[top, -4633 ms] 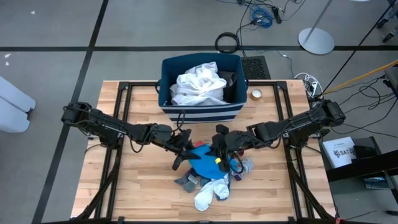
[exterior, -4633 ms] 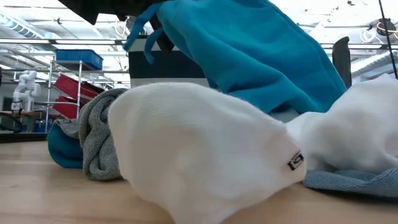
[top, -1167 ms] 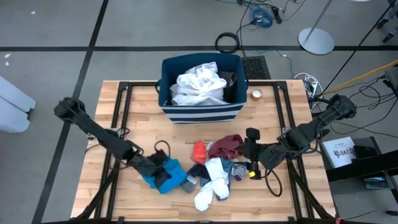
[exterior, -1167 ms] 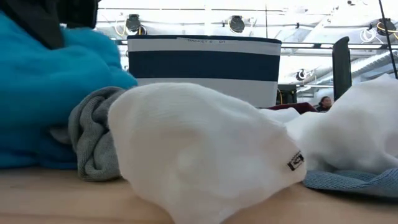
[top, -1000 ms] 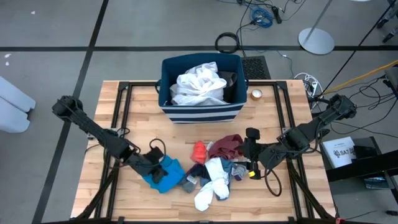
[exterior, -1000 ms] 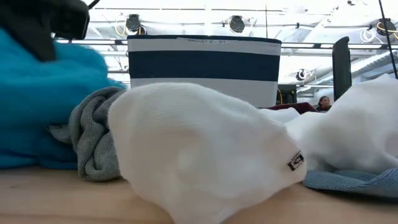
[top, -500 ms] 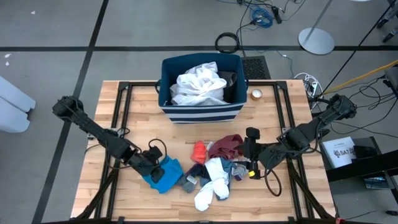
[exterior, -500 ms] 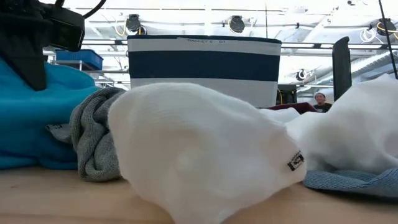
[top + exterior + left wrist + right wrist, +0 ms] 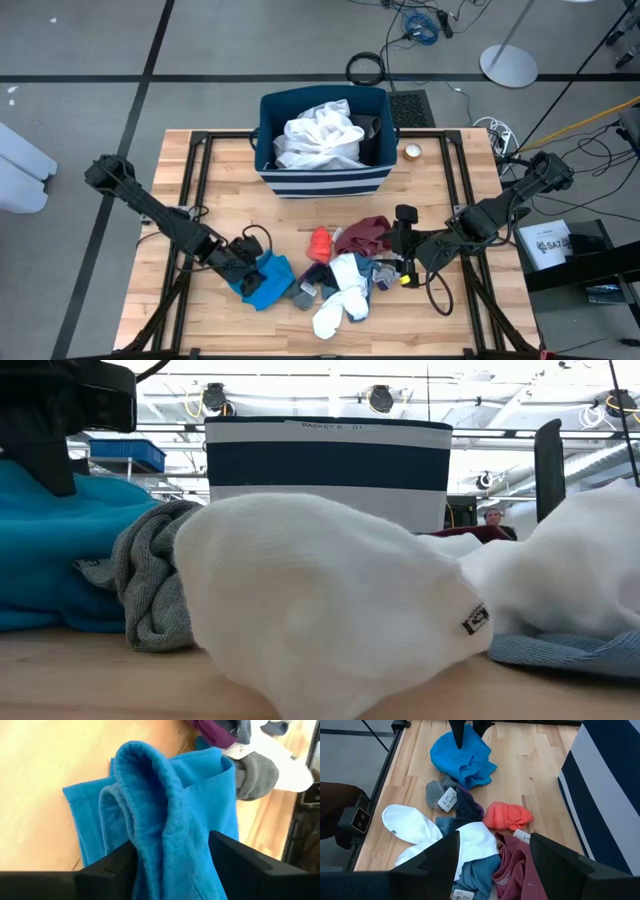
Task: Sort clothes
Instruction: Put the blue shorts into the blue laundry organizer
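The bright blue garment [image 9: 270,281] lies bunched on the table, left of the clothes pile. My left gripper [image 9: 250,274] stands open over it, pointing steeply down; an upright fold [image 9: 165,825] rises between its fingers. The pile holds a red-orange piece [image 9: 319,243], a maroon piece [image 9: 366,234], white socks [image 9: 340,296] and a grey sock [image 9: 303,293]. My right gripper [image 9: 397,243] hangs open above the pile's right side with nothing between its fingers. My left gripper has one finger [image 9: 107,867] on each side of the blue garment's upright fold [image 9: 172,845], coming from above. I cannot tell whether the fingers touch the cloth. The garment rests on the table.
The navy bin with white stripes [image 9: 322,172] stands at the table's far middle with white cloth [image 9: 320,138] inside. A small tape roll [image 9: 411,152] sits right of it. Bare wood [image 9: 220,190] lies left of the bin. A person [image 9: 492,516] shows far behind the table.
My left gripper has rolled at the wrist and opened over the bright blue garment, letting it go. The garment's heaped top has sunk lower and now lies still on the table.
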